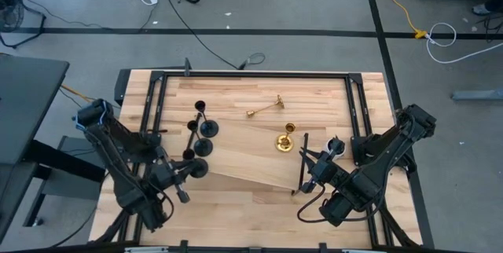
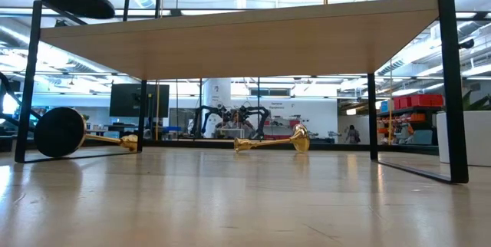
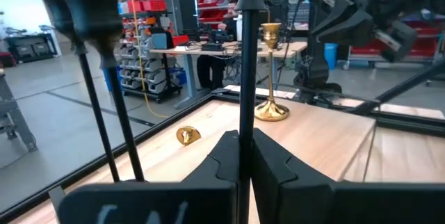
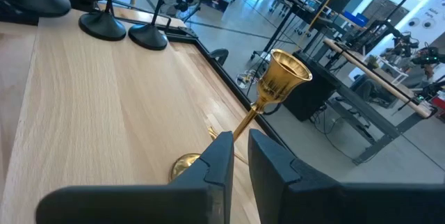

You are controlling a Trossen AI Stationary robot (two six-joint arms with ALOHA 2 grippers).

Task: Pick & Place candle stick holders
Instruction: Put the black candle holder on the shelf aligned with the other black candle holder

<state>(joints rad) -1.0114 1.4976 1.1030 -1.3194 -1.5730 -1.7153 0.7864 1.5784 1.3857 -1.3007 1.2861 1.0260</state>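
Note:
A raised wooden board [image 1: 251, 155] stands on the table. Three black candlesticks [image 1: 206, 123] stand upright on its left part. One gold candlestick [image 1: 287, 139] stands upright on its disc base at the right, and another [image 1: 267, 110] lies on its side farther back. My left gripper [image 1: 187, 176] is shut on the nearest black candlestick [image 1: 198, 166] at the board's near left corner. My right gripper [image 1: 314, 166] is at the board's near right side, close to the standing gold candlestick [image 4: 281, 78]. Its fingers [image 4: 222, 154] are a narrow gap apart with nothing between them. My left gripper pinches the black candlestick's thin stem [image 3: 245, 106] between its two fingers, low on the stem. The fingers come level from the table's near left and lie across the stem. The candlestick stands upright. Whether its disc base [image 2: 77, 0] rests on the board, I cannot tell.
The board's black bar legs [image 1: 302, 163] stand near my right gripper. A small white pot [image 1: 335, 144] sits to the right of the board. The lying gold candlestick also shows in the low view [image 2: 272, 141]. Black frame rails [image 1: 251, 75] border the table.

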